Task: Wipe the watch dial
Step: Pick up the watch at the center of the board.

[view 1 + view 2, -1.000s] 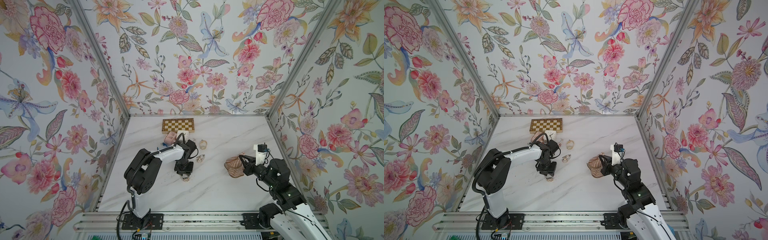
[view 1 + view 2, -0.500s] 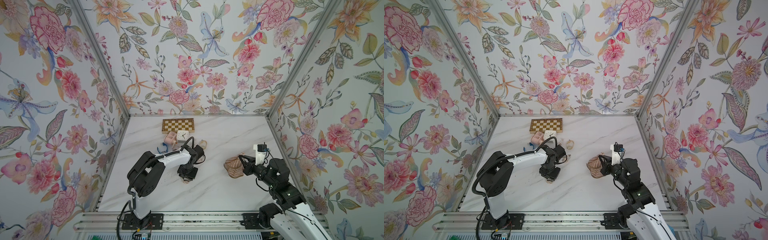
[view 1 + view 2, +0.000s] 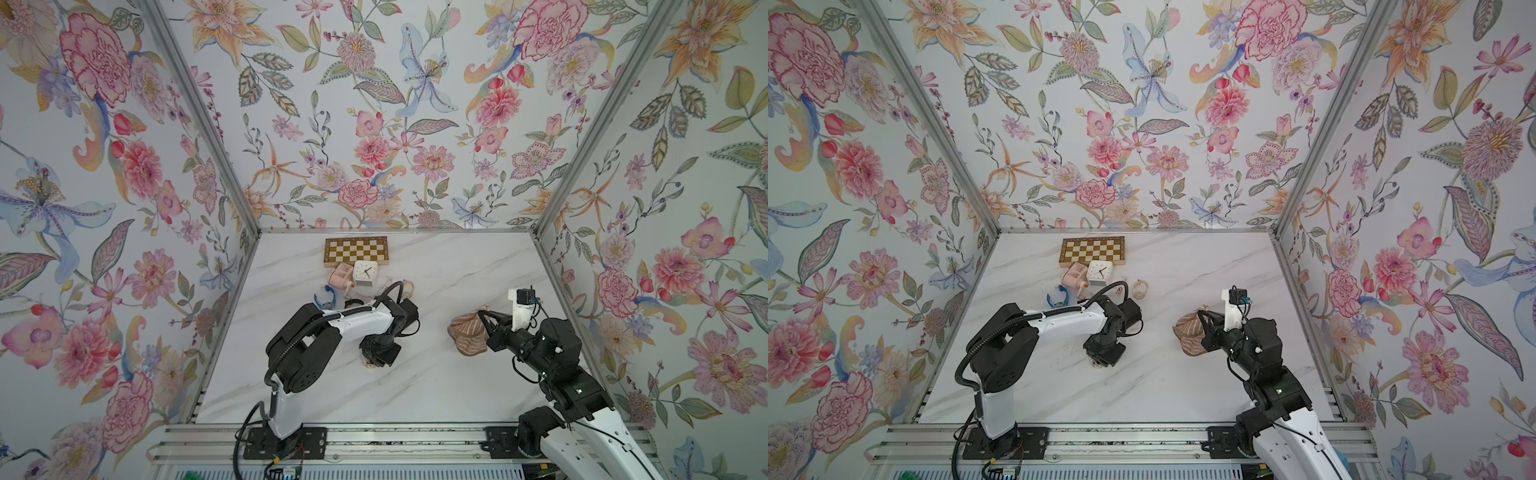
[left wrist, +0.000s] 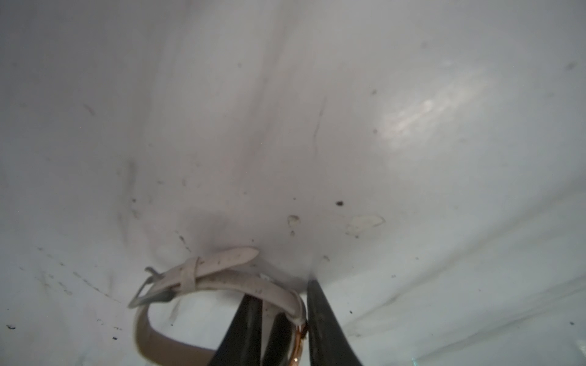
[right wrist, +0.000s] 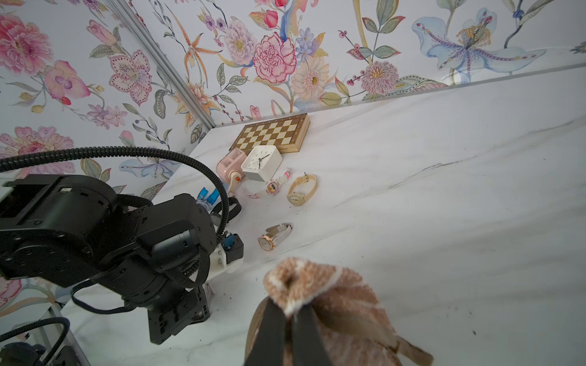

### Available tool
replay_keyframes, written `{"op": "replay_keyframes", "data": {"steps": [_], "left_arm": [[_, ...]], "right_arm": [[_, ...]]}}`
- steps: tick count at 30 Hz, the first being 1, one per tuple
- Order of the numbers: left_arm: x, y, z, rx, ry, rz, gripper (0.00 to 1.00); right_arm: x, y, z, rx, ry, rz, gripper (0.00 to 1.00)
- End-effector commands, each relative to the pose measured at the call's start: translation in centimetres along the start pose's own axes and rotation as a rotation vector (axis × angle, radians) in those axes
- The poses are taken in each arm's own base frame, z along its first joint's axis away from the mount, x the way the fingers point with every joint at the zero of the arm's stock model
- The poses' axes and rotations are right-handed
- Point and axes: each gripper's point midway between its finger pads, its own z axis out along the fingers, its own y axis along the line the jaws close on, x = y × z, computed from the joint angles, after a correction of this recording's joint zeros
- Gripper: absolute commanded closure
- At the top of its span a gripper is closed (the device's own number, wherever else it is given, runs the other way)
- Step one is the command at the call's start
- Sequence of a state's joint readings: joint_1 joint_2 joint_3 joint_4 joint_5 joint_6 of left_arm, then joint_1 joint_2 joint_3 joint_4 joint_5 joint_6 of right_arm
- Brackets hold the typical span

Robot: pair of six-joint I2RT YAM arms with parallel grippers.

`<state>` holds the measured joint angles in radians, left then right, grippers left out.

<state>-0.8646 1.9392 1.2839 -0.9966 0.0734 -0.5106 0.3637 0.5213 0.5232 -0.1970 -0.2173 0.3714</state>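
Note:
A watch (image 4: 222, 269) with a pale beige strap and a rose-gold case lies on the white marble table (image 3: 436, 386). My left gripper (image 4: 282, 290) points straight down at it, its two black fingers closing around the case and the strap end. In both top views the gripper head (image 3: 376, 357) (image 3: 1100, 357) hides nearly all of this watch. The dial cannot be seen. My right gripper (image 5: 290, 313) is shut on a brown striped cloth (image 5: 333, 294), which hangs bunched to the right (image 3: 467, 334), apart from the watch.
At the back stand a chessboard (image 3: 356, 251), a white clock (image 3: 365, 272) and a pink box (image 3: 340, 276). Loose nearby lie a rose-gold watch (image 5: 272, 237), a tan-strapped watch (image 5: 301, 190), a pink watch (image 5: 272, 187) and a blue one (image 3: 324, 297).
The left arm's wrist swung right and settled over the watch, and its jaws narrowed onto it. The right arm with the cloth has not moved.

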Motion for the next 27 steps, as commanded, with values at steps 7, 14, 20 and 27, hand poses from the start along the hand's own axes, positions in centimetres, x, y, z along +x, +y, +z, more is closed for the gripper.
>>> {"op": "replay_keyframes", "data": {"steps": [7, 14, 20, 27], "left_arm": [[1.9, 1.3, 1.8, -0.082, 0.087, 0.035, 0.96], [1.0, 1.0, -0.4, -0.058, 0.047, 0.035, 1.0], [-4.1, -0.3, -8.4, 0.236, -0.217, -0.093, 1.0], [-10.2, 2.8, -24.4, 0.876, -0.979, -0.382, 1.0]], "right_arm": [[-0.5, -0.2, -0.2, 0.011, -0.028, -0.005, 1.0], [-0.7, -0.2, -0.3, 0.013, -0.032, -0.003, 1.0], [-1.7, 0.1, -0.5, 0.016, -0.047, -0.025, 1.0], [-3.1, 0.9, 0.6, -0.016, -0.054, -0.041, 1.0]]}}
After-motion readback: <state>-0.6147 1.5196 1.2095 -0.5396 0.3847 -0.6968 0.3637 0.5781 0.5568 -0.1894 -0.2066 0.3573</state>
